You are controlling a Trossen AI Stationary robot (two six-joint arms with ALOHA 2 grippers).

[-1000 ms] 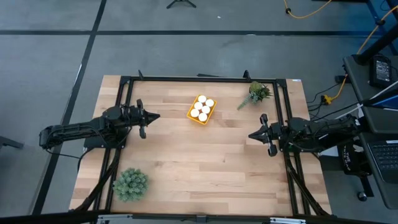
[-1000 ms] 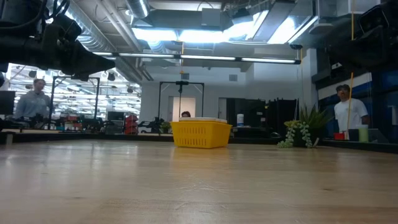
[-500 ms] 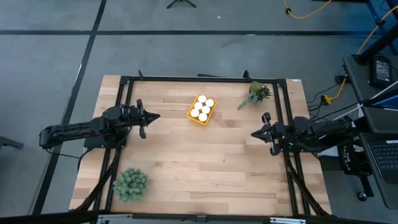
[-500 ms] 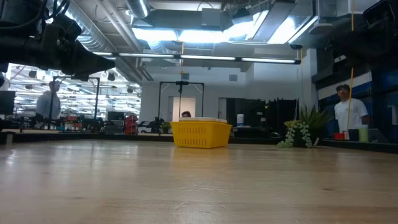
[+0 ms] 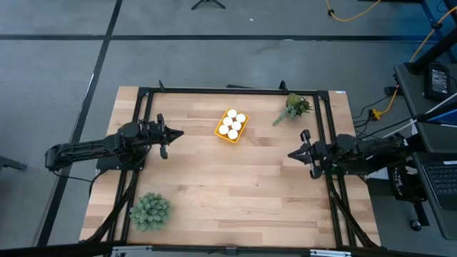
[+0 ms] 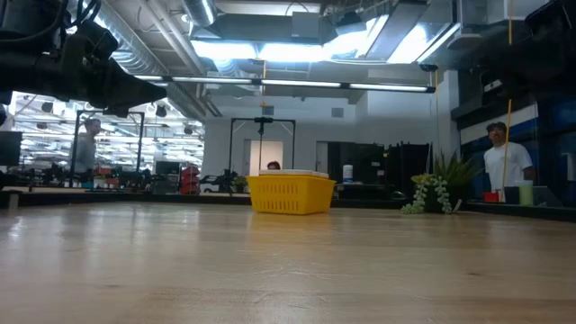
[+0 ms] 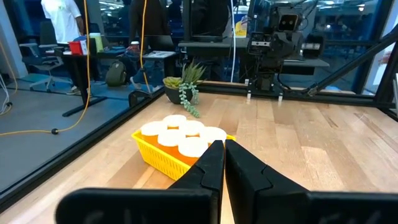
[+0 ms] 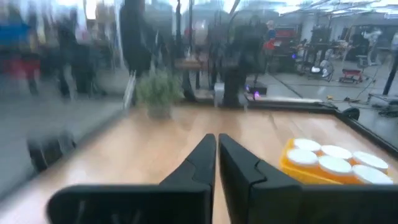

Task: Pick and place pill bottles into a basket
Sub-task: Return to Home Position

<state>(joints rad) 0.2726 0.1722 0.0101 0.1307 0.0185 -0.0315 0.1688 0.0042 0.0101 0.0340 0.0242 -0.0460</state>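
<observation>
**All six bottles binned; arms pulling back to rest**

High view: the basket [image 5: 218, 130] sits on the table [image 5: 235, 193], and the pill bottles [image 5: 233, 133] fill it, six white caps in two rows. None lies outside it. The left end effector [image 5: 180, 133] hangs well to the basket's left, and the right end effector [image 5: 289, 154] well to its right; both point toward it.

Low view: the basket [image 6: 290, 195] stands alone mid-table with the caps' white line [image 6: 292, 173] just above its rim, and no arm is near it.

Left wrist view: the left end effector [image 7: 224, 152] is closed on nothing, its fingers pressed together, with the basket [image 7: 155, 155] and bottles [image 7: 186, 134] beyond the tips.

Right wrist view: the right end effector [image 8: 216, 144] is likewise closed and empty (basket [image 8: 287, 163] and bottles [image 8: 336, 164] off to one side).

The placing looks finished, so the step in hand is the return to rest. The next move seems to call only for a clear retreat from the basket, with nothing to grasp.

Against a second ago, the right end effector sits slightly farther from the basket. The left one, the basket and the bottles are unchanged.
</observation>
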